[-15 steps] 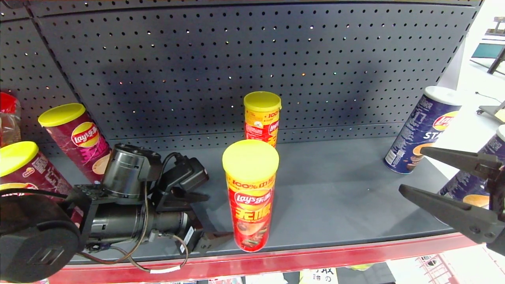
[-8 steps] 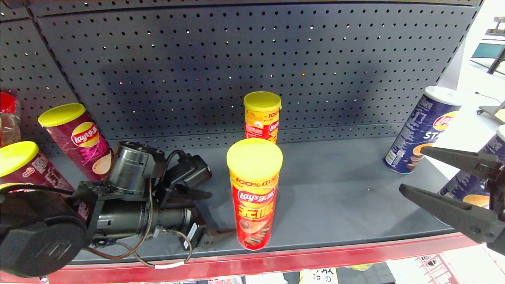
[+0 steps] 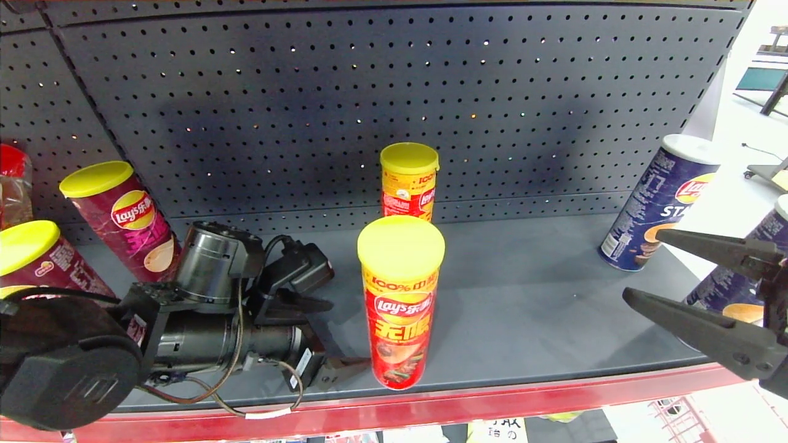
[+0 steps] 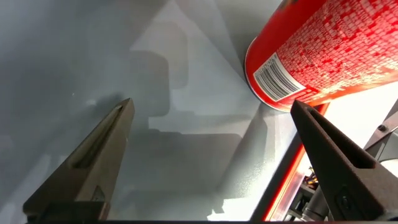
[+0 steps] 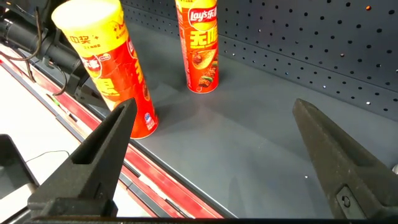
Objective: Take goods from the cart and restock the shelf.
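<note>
the front red can [image 3: 400,307] has shifted a little toward the robot's right along the shelf [image 3: 523,307] over the last second, and it now stands more squarely in front of the rear red can [image 3: 408,184] by the pegboard. the left arm has crept the same way, so the left pincer [image 3: 345,333] has kept its place beside the can's lower half. that pincer is spread wide and holds nothing. in the left wrist view the can's base lies just beyond the fingertips, close to one of them. whether that finger actually touches the can is hard to tell from these angles, so the shift may be a light nudge.

the can is upright on the shelf near the red front lip, so this item looks placed. what seems left for it is a small squaring-up at most, then pulling the arm clear without clipping the base.

the right pincer [image 3: 641,264] has not moved. it hangs wide open and empty off the right end of the shelf, near the blue cans [image 3: 659,203], and looks free to fetch the next item from the cart.
</note>
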Controlling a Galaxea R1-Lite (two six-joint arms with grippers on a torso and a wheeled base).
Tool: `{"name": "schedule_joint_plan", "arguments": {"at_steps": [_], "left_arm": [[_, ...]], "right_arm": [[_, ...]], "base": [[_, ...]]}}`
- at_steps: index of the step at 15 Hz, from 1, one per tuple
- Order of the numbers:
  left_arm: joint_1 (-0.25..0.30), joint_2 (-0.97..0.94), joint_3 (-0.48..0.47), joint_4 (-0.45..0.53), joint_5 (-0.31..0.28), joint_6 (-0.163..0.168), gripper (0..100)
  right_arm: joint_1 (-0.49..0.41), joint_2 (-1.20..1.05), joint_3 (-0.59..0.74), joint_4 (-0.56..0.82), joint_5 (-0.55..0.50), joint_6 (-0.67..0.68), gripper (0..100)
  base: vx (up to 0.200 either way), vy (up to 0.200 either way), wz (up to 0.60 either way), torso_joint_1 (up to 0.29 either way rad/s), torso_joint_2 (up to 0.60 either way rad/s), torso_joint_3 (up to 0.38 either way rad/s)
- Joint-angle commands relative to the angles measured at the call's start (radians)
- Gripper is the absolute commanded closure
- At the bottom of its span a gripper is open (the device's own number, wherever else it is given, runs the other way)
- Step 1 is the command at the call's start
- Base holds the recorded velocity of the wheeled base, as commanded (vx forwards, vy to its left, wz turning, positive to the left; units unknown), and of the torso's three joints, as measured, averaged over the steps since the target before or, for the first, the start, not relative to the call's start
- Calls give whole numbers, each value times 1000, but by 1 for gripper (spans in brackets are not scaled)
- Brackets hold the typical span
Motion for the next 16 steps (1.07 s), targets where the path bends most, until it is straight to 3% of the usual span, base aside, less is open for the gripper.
{"name": "schedule_joint_plan", "arguments": {"at_steps": [1, 16], "left_arm": [[-1, 2, -2, 0, 0, 0, 0], [-6, 17, -38, 0, 2, 0, 0]], "right_arm": [[0, 0, 0, 0, 1, 0, 0], [0, -6, 0, 1, -1, 0, 0]], "base": [[0, 0, 0, 0, 0, 0], [0, 0, 0, 0, 0, 0]]}}
